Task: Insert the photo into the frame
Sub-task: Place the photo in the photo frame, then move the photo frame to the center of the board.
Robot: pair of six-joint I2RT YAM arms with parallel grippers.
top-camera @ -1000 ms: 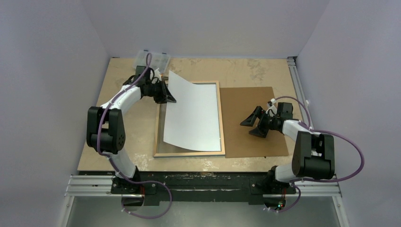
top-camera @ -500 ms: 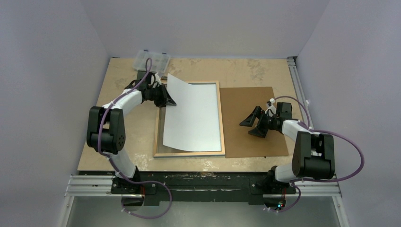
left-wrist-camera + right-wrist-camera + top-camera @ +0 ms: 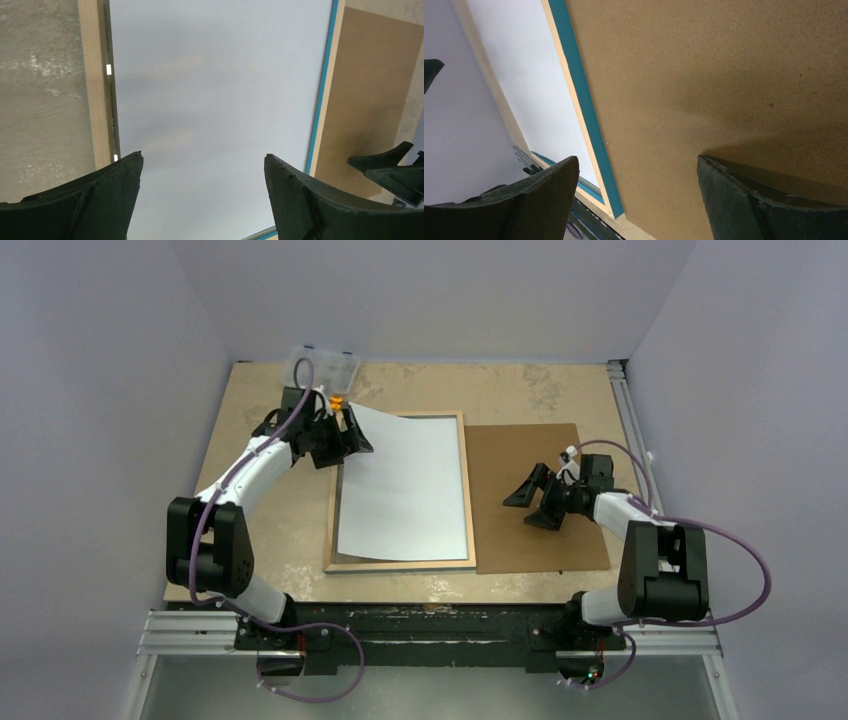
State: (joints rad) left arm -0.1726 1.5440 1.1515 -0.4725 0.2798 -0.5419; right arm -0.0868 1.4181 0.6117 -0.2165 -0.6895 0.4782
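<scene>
The photo (image 3: 405,488) lies white back up inside the frame (image 3: 400,565), whose light wood back faces up. Its far left corner (image 3: 358,412) still curls up a little over the frame's left rail. In the left wrist view the photo (image 3: 215,90) fills the space between the wooden rail (image 3: 94,75) and a blue strip of the frame (image 3: 324,80). My left gripper (image 3: 348,448) hovers at that corner, open, with nothing between its fingers (image 3: 107,200). My right gripper (image 3: 522,510) hangs open over the brown backing board (image 3: 545,535) and holds nothing.
The brown backing board (image 3: 724,75) lies flat against the frame's right side, with the frame's blue edge (image 3: 579,100) beside it. A clear plastic box (image 3: 322,365) stands at the table's far left, just behind my left arm.
My left gripper opened and let go of the photo's far left corner. The lifted sheet has dropped a little toward the frame. The right arm has barely moved.
</scene>
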